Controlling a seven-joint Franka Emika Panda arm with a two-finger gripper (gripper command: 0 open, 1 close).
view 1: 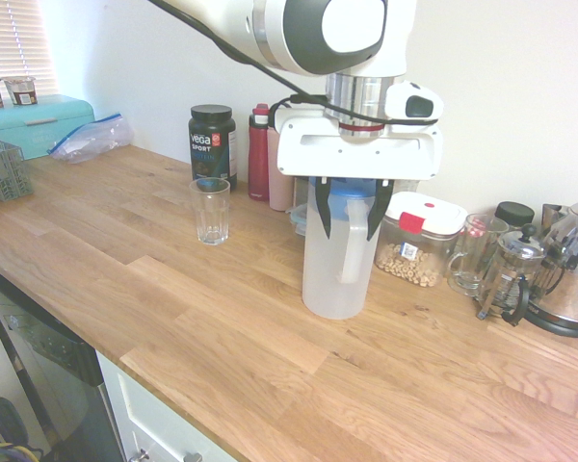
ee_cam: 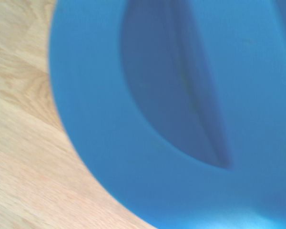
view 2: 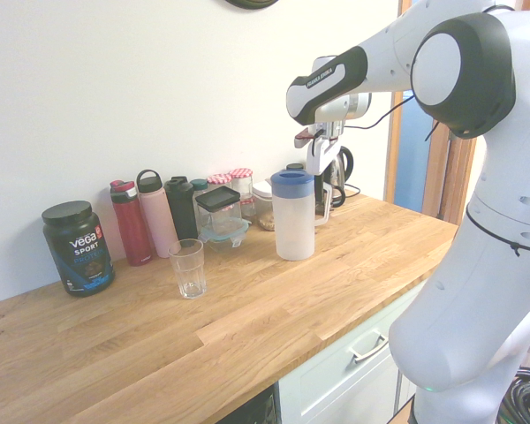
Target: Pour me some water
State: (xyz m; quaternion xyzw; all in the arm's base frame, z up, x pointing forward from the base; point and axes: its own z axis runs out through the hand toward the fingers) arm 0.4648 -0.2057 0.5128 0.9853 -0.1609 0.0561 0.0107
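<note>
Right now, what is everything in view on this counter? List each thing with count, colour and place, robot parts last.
pitcher: one, frosted with blue lid, mid-counter, under the gripper.
drinking glass: one, clear, apart from the pitcher, near the tub.
protein tub: one, black, by the wall.
bottles: four by the wall in the second exterior view: red, pink, dark, one partly hidden.
food container: one, clear with white lid, behind the pitcher.
glass mug: one, clear, beside the container.
French press: one, glass with black frame, beside the mug.
kettle: one, silver metal, at the frame edge.
bread box: one, teal, far corner.
zip bag: one, clear and blue, beside the bread box.
gripper: one, white with black fingers either side of the pitcher's handle.
</note>
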